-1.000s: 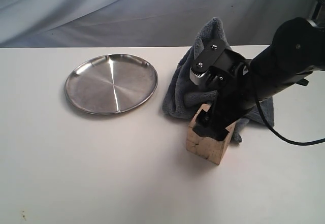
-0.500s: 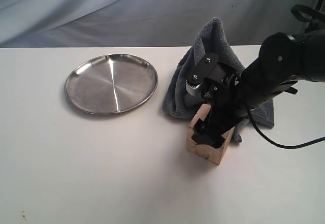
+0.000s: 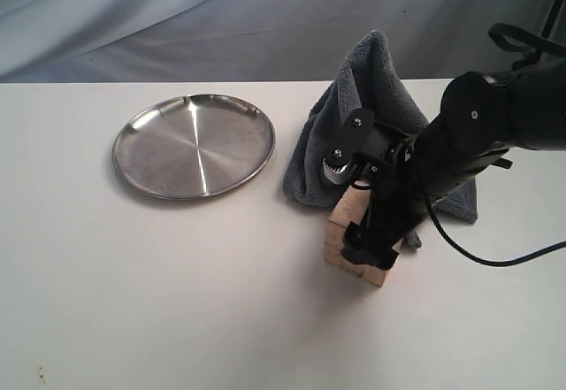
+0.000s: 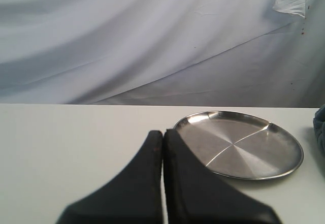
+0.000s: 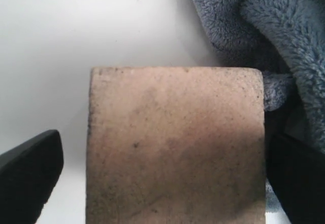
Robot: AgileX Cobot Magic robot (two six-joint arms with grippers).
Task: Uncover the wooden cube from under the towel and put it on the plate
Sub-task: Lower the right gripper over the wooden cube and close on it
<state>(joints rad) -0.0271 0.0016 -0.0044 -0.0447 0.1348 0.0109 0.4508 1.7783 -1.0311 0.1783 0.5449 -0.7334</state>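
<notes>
Jaws spread wide, the right gripper (image 3: 371,250) straddles the wooden cube (image 3: 339,235) on the white table (image 3: 177,302) beside the heaped towel (image 3: 376,80), well apart from the plate (image 3: 193,145), while the left gripper (image 4: 162,132) stays out of it, jaws pressed together.

reaches in from the right with the right arm (image 3: 482,129), wrist pitched steeply down toward the near left, right gripper (image 3: 371,247) spread to full width. holds the left gripper (image 4: 163,142) closed, fingertips pressed together, high and level.

Left hand (image 4: 163,134) closed tight; plate (image 4: 238,145) on table (image 4: 61,142) just ahead; probably towel (image 4: 320,127) edge beyond.
</notes>
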